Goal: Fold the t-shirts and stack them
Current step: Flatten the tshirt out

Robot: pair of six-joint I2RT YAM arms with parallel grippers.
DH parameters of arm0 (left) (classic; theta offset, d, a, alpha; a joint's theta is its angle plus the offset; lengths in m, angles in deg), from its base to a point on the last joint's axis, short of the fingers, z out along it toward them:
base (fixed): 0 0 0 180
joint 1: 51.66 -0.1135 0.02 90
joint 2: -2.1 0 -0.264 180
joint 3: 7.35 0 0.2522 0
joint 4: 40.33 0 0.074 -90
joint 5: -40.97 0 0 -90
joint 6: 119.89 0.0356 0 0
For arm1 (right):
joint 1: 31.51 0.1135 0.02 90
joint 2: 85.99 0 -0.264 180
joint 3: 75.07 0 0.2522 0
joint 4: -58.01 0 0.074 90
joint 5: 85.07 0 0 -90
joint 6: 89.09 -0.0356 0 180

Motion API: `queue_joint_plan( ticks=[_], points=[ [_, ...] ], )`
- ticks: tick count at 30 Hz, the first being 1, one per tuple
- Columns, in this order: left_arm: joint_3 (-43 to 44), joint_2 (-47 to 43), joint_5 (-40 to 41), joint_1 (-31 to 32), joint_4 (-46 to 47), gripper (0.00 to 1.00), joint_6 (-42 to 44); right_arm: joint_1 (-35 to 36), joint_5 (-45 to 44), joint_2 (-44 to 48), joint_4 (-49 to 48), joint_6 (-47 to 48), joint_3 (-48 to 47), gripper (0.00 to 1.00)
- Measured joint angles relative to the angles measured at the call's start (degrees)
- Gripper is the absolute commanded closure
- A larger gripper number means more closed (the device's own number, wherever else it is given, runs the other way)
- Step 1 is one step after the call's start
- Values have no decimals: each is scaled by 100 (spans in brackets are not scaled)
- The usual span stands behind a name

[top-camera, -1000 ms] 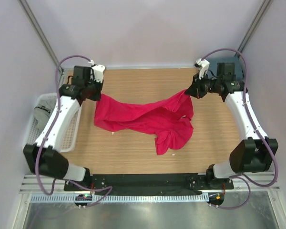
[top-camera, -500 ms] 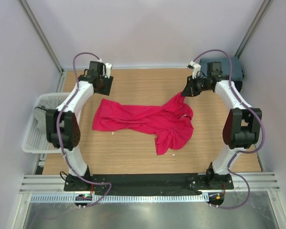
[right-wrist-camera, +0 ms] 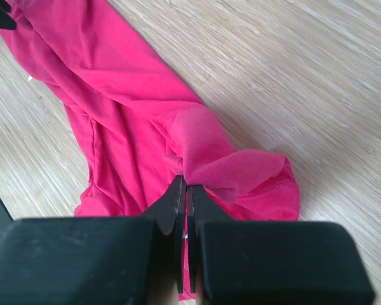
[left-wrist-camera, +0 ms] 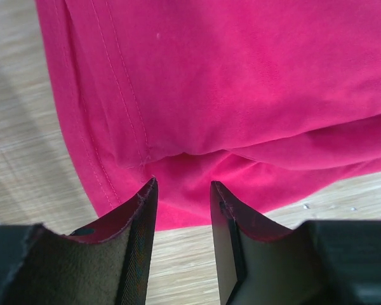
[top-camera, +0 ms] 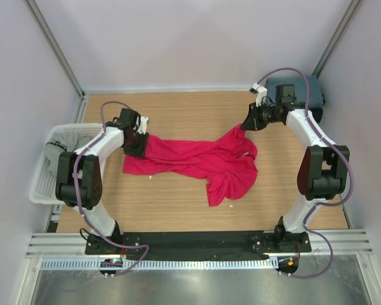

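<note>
A crimson-red t-shirt (top-camera: 197,159) lies crumpled across the middle of the wooden table. My left gripper (top-camera: 137,143) hovers at its left hem, open. In the left wrist view the hem (left-wrist-camera: 178,127) lies just past the left gripper (left-wrist-camera: 183,187), with red cloth between the jaw tips. My right gripper (top-camera: 244,126) is shut on a bunched fold at the shirt's back right corner; the right wrist view shows that fold (right-wrist-camera: 222,168) pinched at the right gripper (right-wrist-camera: 185,183). A light grey t-shirt (top-camera: 53,152) lies in the basket. A slate-blue t-shirt (top-camera: 305,89) sits at the back right.
A white mesh basket (top-camera: 41,187) stands off the table's left edge, beside the left arm. The table's metal rail and both arm bases run along the near edge. Grey walls close in on the left, back and right.
The left gripper let go of the red shirt's left corner, then came down at the left hem. That side of the shirt dropped flat. The right gripper kept its hold.
</note>
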Motion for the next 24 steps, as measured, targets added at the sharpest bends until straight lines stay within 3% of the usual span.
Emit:
queue_joint_plan(
  ticks=[11,24],
  points=[
    [-55,286,170,-118,214,50,-101,0,66,-2,4,4,57,98],
    [-33,669,260,-350,468,53,-98,0,105,-103,9,4,74,99]
  ],
)
